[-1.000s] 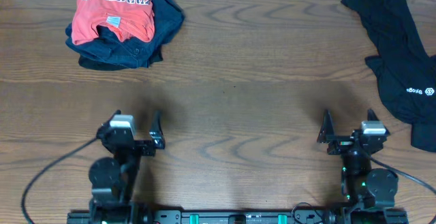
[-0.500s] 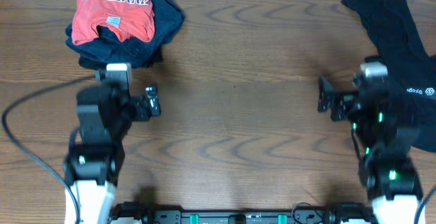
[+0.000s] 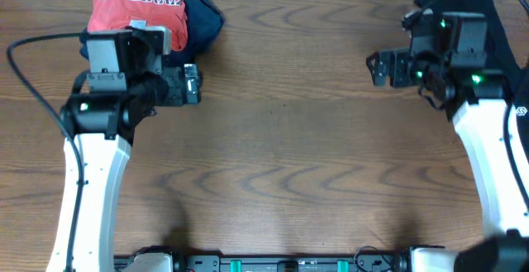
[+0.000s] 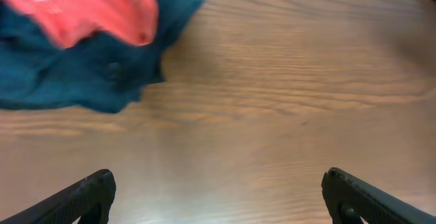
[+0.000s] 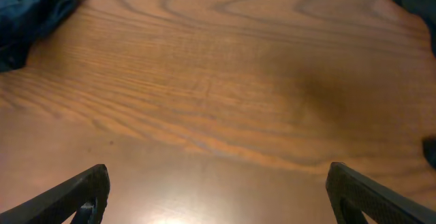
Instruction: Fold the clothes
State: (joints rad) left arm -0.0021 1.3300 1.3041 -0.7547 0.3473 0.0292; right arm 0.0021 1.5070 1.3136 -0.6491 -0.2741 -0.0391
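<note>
Black shirt [image 3: 512,57], upper right, lies crumpled: reaching stage. My left gripper [image 3: 192,85] and right gripper [image 3: 376,67] gape empty. Next: grasp its edge.

red shirt [image 3: 136,6], white lettering "INNEY"

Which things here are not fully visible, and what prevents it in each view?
Plain black soft-fabric shirt: overhead, the right arm covers much of it and the right edge cuts it; its logo is unreadable.
Red shirt with white lettering: overhead, the top edge and left arm hide parts; blurred in the left wrist view.
Dark navy-blue garment: mostly under the red shirt; its type is unclear.
</note>
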